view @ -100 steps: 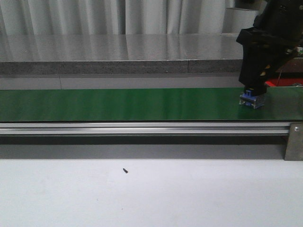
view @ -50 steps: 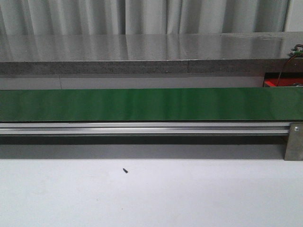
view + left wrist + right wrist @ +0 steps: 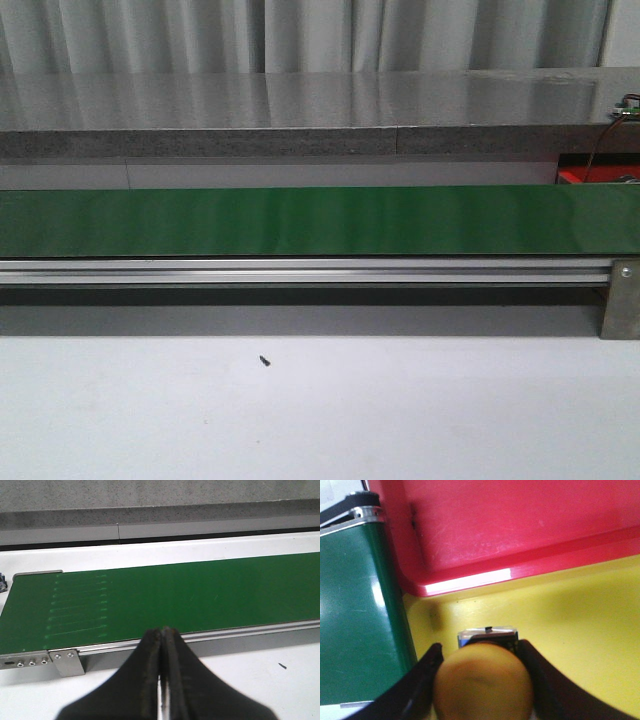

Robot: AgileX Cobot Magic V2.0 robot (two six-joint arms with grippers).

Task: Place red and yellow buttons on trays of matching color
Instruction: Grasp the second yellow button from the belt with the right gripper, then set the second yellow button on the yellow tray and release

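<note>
Right gripper (image 3: 482, 680): clamped on the yellow button (image 3: 482, 685), fingers (image 3: 422, 680) pressing both its sides
Yellow button: held over the yellow tray (image 3: 570, 630); contact with the tray cannot be judged
Red tray (image 3: 520, 525): just beside the yellow tray
Left gripper (image 3: 162, 680): fingers together, holding nothing, near the green conveyor belt (image 3: 175, 595)

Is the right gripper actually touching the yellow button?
Touching. The right wrist view shows the right gripper with a finger pressed against each side of the yellow button, no gap either side, holding it over the yellow tray.
</note>
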